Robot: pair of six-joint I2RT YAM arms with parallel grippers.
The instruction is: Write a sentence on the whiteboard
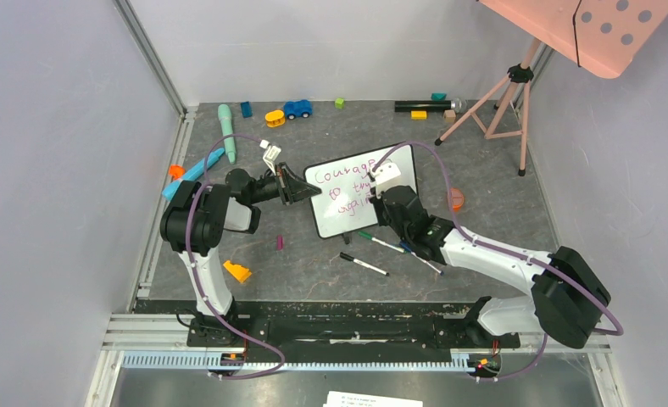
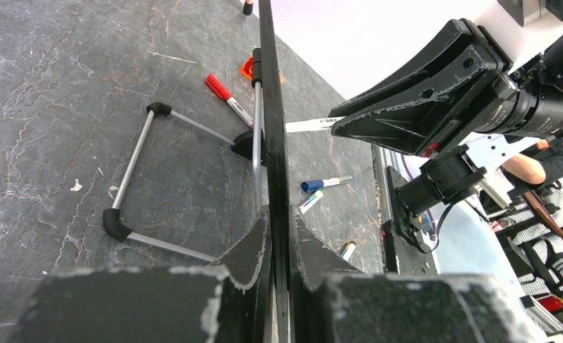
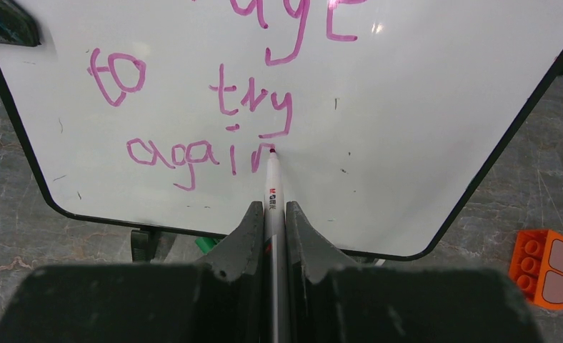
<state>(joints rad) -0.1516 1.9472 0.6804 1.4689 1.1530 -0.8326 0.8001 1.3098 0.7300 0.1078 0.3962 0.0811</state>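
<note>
The whiteboard (image 1: 339, 219) stands tilted at mid-table on its wire stand (image 2: 132, 175). My left gripper (image 1: 303, 188) is shut on its left edge; the left wrist view shows the black frame (image 2: 273, 128) edge-on between that gripper's (image 2: 278, 218) jaws. The sentence (image 3: 264, 107) is pink-purple handwriting: "Courage" on top, "to try" below, then "agai" and a partly drawn last letter. My right gripper (image 3: 271, 209) is shut on a grey-white marker (image 3: 273, 187). The marker's tip touches the board at that last letter. In the top view the right gripper (image 1: 380, 199) covers the board's right part.
Loose markers (image 1: 364, 264) (image 1: 420, 254) lie in front of the board. There are orange blocks (image 1: 237, 271) (image 1: 456, 199) on either side. A pink tripod (image 1: 504, 93) stands back right. Toys, among them a blue car (image 1: 297, 108), line the back wall. A red-capped marker (image 2: 225, 96) lies behind the board.
</note>
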